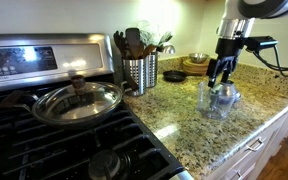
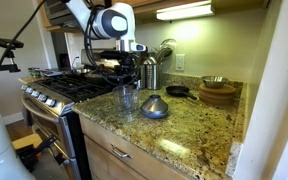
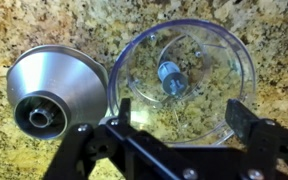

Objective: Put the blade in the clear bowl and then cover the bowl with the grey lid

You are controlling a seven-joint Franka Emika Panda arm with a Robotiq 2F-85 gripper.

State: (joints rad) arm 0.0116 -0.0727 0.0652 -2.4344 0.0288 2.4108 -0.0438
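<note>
The clear bowl (image 3: pixel 182 80) stands on the granite counter, seen from above in the wrist view. The blade (image 3: pixel 170 78), a small grey spindle, stands upright at the bowl's centre. The grey lid (image 3: pixel 49 90) lies on the counter beside the bowl, touching or nearly touching its rim. My gripper (image 3: pixel 181 115) is open and empty, its fingers spread over the near side of the bowl. In both exterior views the gripper (image 1: pixel 221 78) (image 2: pixel 132 68) hangs just above the bowl (image 1: pixel 206 96) (image 2: pixel 126 98), with the lid (image 1: pixel 225 98) (image 2: pixel 154 107) next to it.
A stove holds a pan under a large lid (image 1: pixel 76 100). A steel utensil holder (image 1: pixel 139 72) stands beside it. A small black pan (image 1: pixel 174 75) and a steel bowl on a round wooden stack sit toward the back. The counter edge (image 2: pixel 134 140) is near the bowl.
</note>
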